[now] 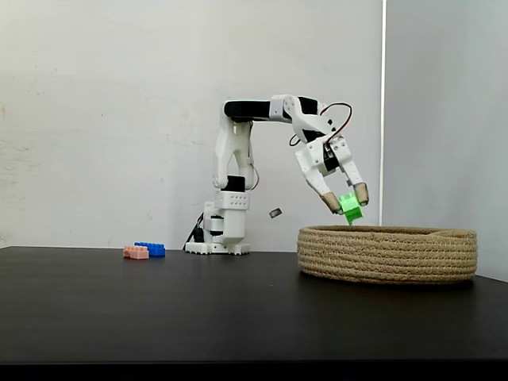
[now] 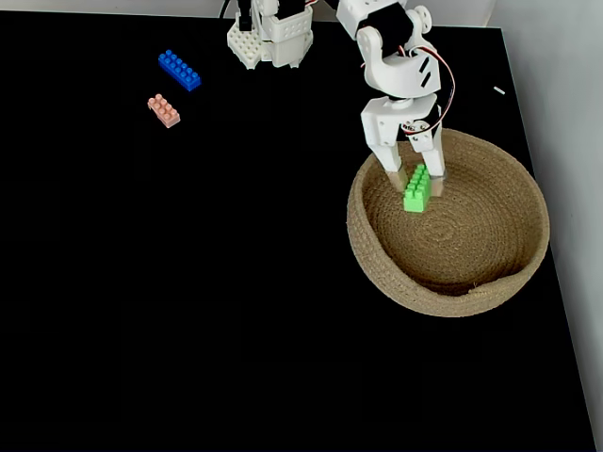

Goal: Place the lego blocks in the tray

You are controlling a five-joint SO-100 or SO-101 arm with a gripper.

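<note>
Sitting on the black table (image 1: pixel 159 309), the rope tray (image 1: pixel 387 254) lies under the white arm (image 1: pixel 238 151), whose gripper (image 1: pixel 346 198) pinches the green lego block (image 2: pixel 416 188) just above its rim; pink block (image 2: pixel 164 110) and blue block (image 2: pixel 179 70) rest well apart from it.

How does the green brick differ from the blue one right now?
The green brick hangs in the gripper above the basket, clear of its rim in a fixed view; the blue brick lies on the black table, far left, near the pink brick. In the view from above, green looks shorter, blue longer and slimmer. Both are studded plastic bricks.
</note>
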